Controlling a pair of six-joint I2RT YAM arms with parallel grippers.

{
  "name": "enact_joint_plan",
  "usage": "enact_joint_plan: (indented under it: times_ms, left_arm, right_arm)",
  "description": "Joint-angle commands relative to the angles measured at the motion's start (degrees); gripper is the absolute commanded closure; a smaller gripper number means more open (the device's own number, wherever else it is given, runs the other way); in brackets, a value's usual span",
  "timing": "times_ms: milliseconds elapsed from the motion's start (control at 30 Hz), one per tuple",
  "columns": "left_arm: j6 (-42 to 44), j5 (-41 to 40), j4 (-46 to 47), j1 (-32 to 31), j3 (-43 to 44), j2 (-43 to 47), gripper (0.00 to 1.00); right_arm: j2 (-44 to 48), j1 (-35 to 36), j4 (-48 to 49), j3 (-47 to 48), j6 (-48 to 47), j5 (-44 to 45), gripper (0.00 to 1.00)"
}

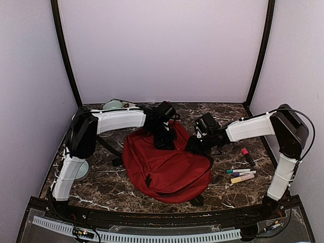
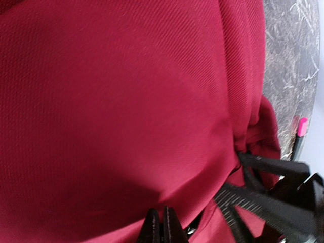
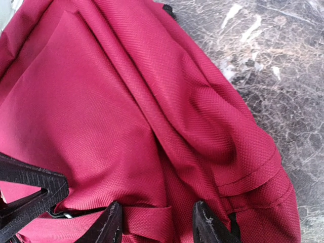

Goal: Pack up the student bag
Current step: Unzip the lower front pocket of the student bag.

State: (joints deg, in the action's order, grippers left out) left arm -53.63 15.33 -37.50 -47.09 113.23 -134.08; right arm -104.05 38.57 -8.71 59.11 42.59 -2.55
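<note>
The student bag (image 1: 167, 167), a big soft red backpack, lies flat in the middle of the marble table. My left gripper (image 1: 164, 142) is at its far edge. In the left wrist view its fingertips (image 2: 163, 223) are closed on the red fabric (image 2: 126, 101), pinching it between them. My right gripper (image 1: 195, 146) is at the bag's upper right edge. In the right wrist view it (image 3: 157, 206) stands open, and its two fingers straddle a flat red webbing band on the folded fabric (image 3: 152, 101).
Several markers (image 1: 240, 174) lie right of the bag, and a red-capped one (image 1: 248, 157) lies farther back; its pink cap (image 2: 301, 126) shows in the left wrist view. A pale green bowl (image 1: 112, 105) sits at the back left. A round pale disc (image 1: 81, 169) sits by the left arm.
</note>
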Motion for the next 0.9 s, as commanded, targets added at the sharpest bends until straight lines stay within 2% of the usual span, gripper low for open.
enact_joint_plan:
  times_ms: [0, 300, 467, 700, 867]
  left_arm:
    - [4.9, -2.1, -6.6, 0.0, 1.8, 5.3, 1.0]
    - [11.7, -3.2, -11.8, -0.1, 1.0, 6.5, 1.0]
    - [14.5, -4.6, -13.2, -0.1, -2.3, 9.2, 1.0]
    - [15.7, -5.1, -11.6, -0.1, -9.6, 14.6, 1.0]
    - [16.9, -4.6, -9.9, -0.1, -10.7, 16.2, 1.0]
  right_arm:
    - [-1.5, -1.8, -1.9, -1.7, 0.7, 3.8, 0.53]
    - [-1.9, -2.0, -2.0, -1.9, 1.4, 3.9, 0.53]
    - [-1.1, -2.2, -1.6, -2.1, 2.3, 5.2, 0.53]
    - [-0.5, -2.4, -1.6, -0.7, 2.6, 5.7, 0.53]
    - [0.2, -2.4, -2.0, 2.6, -0.2, 2.6, 0.54]
